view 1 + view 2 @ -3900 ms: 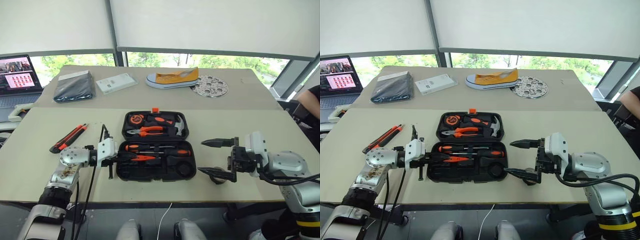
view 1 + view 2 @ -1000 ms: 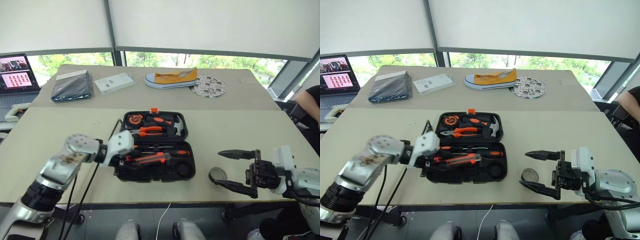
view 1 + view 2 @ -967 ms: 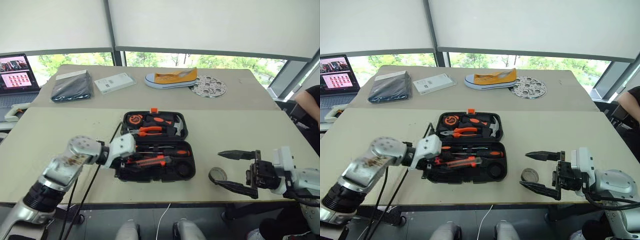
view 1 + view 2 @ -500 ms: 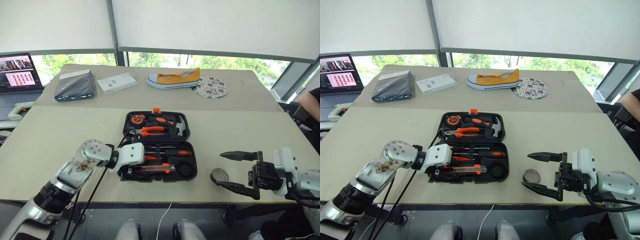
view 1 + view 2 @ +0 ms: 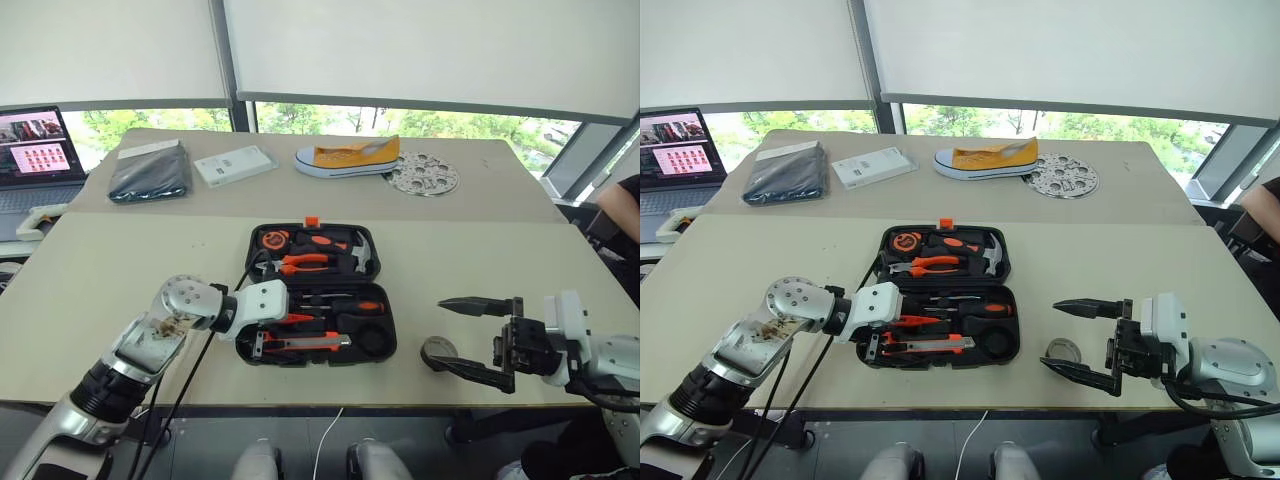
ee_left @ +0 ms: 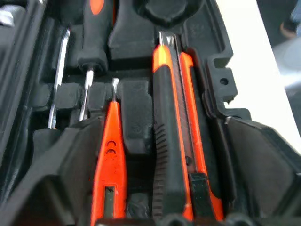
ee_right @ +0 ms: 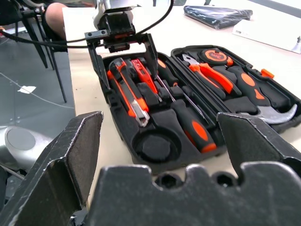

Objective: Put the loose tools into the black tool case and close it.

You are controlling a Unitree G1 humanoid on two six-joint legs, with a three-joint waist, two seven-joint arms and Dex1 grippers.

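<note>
Utility knife (image 5: 300, 343) now dropped into case (image 5: 380, 262) front slot; left jaws spread, empty; right jaws wide, empty.

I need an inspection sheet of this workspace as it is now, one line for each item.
Surface: beige table in front, a second table behind.
Job's things: black tool case lies open; utility knife rests in its front slot beside the tester screwdriver; two screwdrivers are seated; tape roll lies on the table, outside the case.
Clutter: yellow shoe, perforated metal disc, white box, dark pouch.
Grippers: left gripper open over the knife's end; right gripper open, by the tape roll.
Cables: black cables hang from the left arm.
Surroundings: laptop, windows with blinds, a person's arm.
</note>
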